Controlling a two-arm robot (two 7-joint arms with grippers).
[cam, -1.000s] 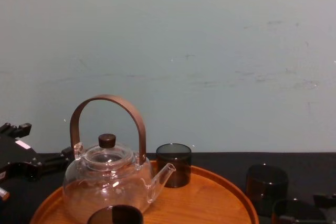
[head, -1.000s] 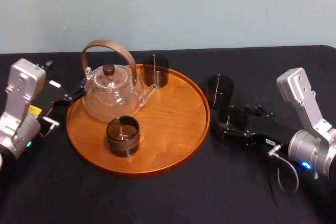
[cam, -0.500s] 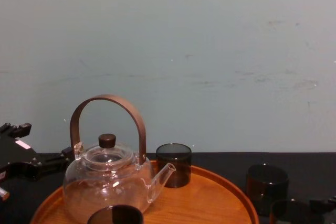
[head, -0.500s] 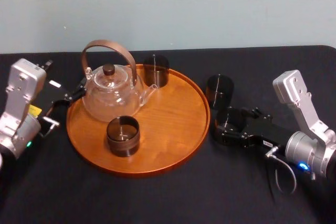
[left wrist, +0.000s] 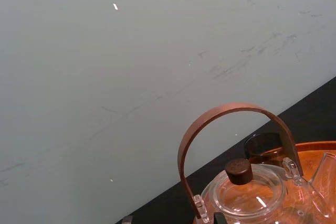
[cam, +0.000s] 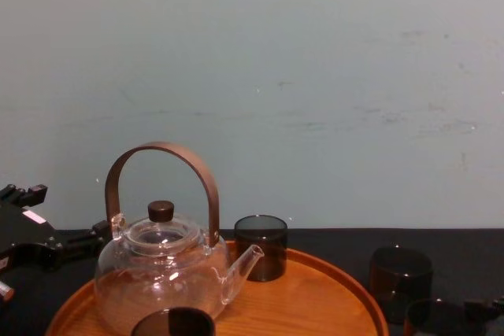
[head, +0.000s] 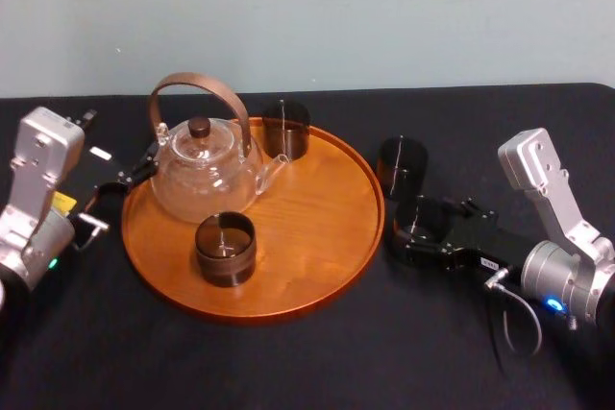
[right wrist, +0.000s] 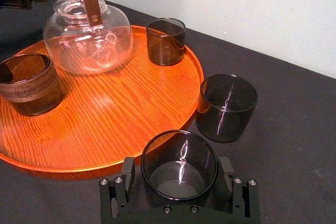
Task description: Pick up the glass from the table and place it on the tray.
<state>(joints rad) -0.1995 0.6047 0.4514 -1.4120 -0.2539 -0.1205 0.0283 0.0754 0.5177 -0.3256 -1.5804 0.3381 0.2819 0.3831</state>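
Note:
A dark smoked glass [right wrist: 179,166] stands on the black table [head: 317,362] just right of the tray. My right gripper [right wrist: 177,178] is open around it, one finger on each side with a narrow gap. From the head view the same glass [head: 415,217] sits inside the right gripper [head: 411,229], close to the rim of the round orange-brown tray [head: 317,228]. A second dark glass [head: 402,165] stands on the table just behind it. My left gripper [head: 133,176] rests at the tray's left edge beside the teapot.
On the tray are a clear glass teapot [head: 204,172] with a brown hoop handle and two dark glasses, one at the back [head: 285,130] and one at the front [head: 225,248]. The tray's right half is bare wood. A pale wall stands behind the table.
My right arm has barely moved, its fingers still around the glass. The left arm, the tray and its contents have not moved.

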